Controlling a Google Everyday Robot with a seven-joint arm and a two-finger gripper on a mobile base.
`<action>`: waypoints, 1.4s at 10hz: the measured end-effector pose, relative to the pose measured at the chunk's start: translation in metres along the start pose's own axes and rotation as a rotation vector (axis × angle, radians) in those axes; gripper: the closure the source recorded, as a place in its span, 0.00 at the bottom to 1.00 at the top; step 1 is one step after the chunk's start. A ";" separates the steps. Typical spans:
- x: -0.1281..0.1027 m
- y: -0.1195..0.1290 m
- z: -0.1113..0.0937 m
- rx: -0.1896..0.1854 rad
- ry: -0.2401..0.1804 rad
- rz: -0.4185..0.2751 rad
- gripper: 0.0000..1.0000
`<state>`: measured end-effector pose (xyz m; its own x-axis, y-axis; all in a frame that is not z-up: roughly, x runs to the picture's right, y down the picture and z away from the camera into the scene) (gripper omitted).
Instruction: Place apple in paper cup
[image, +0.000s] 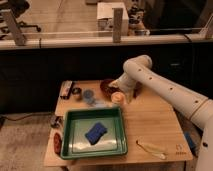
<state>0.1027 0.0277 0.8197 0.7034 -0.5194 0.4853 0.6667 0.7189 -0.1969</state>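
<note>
Apple update: the small round orange-yellow apple (117, 97) sits just in front of the dark red bowl (106, 85). To us it looks like it's right at the mouth of the short whitish-cream paper cup (118, 102), though we can't really separate cup from fruit here. The robot's gripper (126, 94), at the end of the white arm (150, 80), is just beside the apple, touching or nearly so. It's open and has let go of the apple.

Our read: we're at the drop-in step, basically the tail end. The next move calls for a clean straight lift, so the light cup doesn't tip or get dragged along.

The surface is a light wooden table (150, 120). On it we've got a green plastic tray (93, 112) holding a blue sponge (96, 132), a grey-blue cup (89, 95) near the apple, and a long pale yellow peel-like thing (152, 147) at the front. Behind it we see a dark low wall topped by a glass partition (60, 30), with office-ish space beyond.
</note>
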 end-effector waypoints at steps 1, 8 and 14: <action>-0.001 0.004 0.000 0.006 -0.007 0.000 0.20; 0.000 0.005 0.001 0.011 -0.011 0.000 0.20; -0.001 0.005 0.001 0.011 -0.012 -0.001 0.20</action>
<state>0.1051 0.0318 0.8190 0.6999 -0.5146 0.4953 0.6645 0.7233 -0.1875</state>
